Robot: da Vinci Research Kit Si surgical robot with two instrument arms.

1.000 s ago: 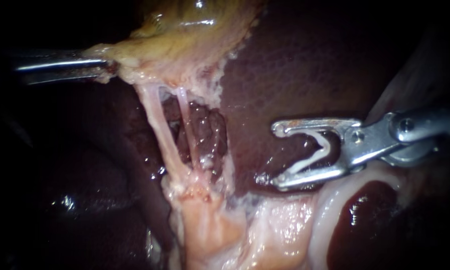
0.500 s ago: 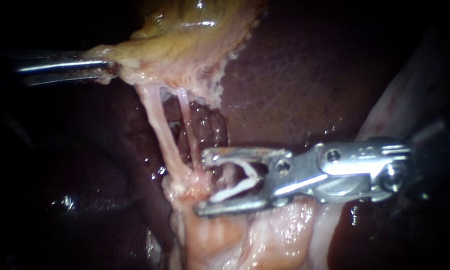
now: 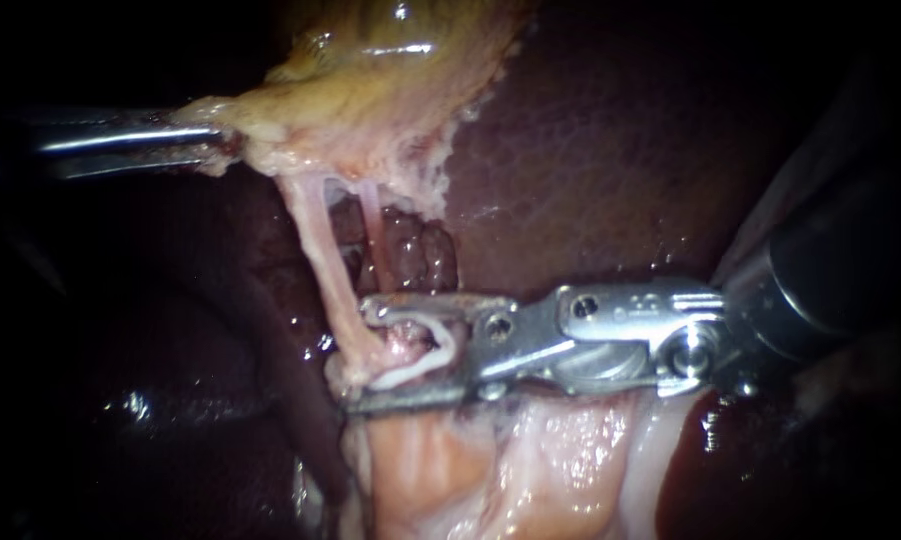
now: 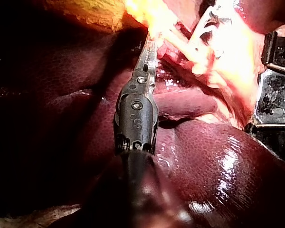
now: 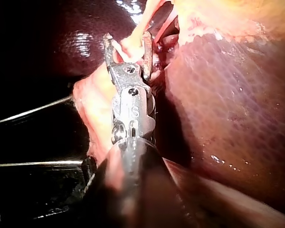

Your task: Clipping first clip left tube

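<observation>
Looking through the endoscope, I saw my left instrument [image 3: 208,140] with its jaws closed on the edge of the gallbladder [image 3: 390,60]. The left tube [image 3: 315,240] ran down from the gallbladder, with the thinner right tube [image 3: 372,235] just beside it, over the liver [image 3: 590,150]. At the tubes' end far from the gallbladder, my right instrument [image 3: 363,355] had its jaws parted, each pressing a leg of the white clip [image 3: 420,365]. The left tube's lower end lay at the jaw tips; I could not tell whether the clip reached across it.

From the left wrist, the left instrument [image 4: 150,40] pinched the gallbladder [image 4: 99,14] between closed jaws.

From the right wrist, the right instrument [image 5: 127,42] straddled pale tissue, and tubes ran on from there toward the gallbladder [image 5: 237,14].
</observation>
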